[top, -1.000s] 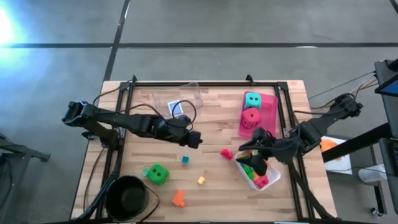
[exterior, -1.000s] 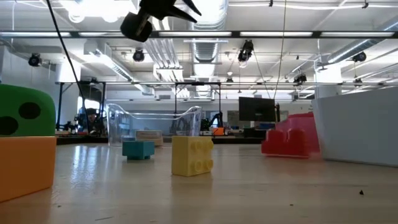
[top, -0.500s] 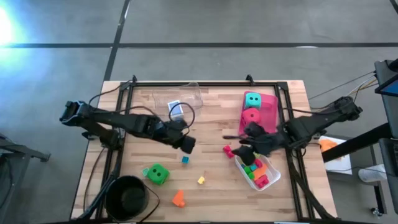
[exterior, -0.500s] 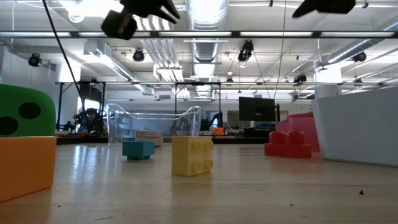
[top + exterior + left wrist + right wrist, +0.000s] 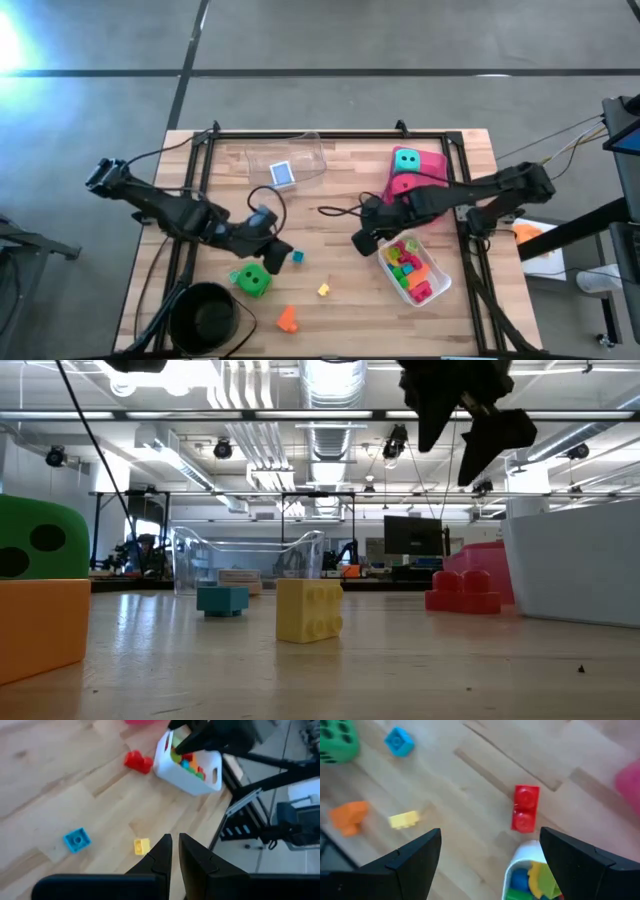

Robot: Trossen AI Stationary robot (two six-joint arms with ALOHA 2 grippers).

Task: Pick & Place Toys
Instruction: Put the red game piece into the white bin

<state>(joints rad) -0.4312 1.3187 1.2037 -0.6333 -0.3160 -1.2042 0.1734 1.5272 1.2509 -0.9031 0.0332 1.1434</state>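
Note:
My left gripper [image 5: 279, 256] is shut and holds nothing. It hovers above the table between the green die [image 5: 252, 280] and the teal brick [image 5: 297, 257]. My right gripper [image 5: 361, 241] hangs open over the red brick [image 5: 525, 815], well above it, beside the white tray [image 5: 437, 283]. That tray holds several bricks. In the high view my right gripper hides the red brick. A yellow brick [image 5: 323, 290] and an orange brick [image 5: 288, 320] lie flat on the wood near the front. The teal die [image 5: 406, 160] and the red die [image 5: 403, 184] sit in the pink tray [image 5: 435, 165].
The clear tray [image 5: 309, 152] at the far middle holds the blue card box [image 5: 283, 174]. A black bowl [image 5: 205, 318] stands at the near left corner. A black frame rail [image 5: 330, 134] runs round the tabletop. Bare wood lies in the middle between the two grippers.
My left gripper has gone toward the near left, away from the clear tray and toward the green die, and has turned a little. My right gripper has swung from above the white tray toward the table's left and come down over the red brick, tipping more steeply downward. The red brick has shifted and turned a little; no other toy has moved.

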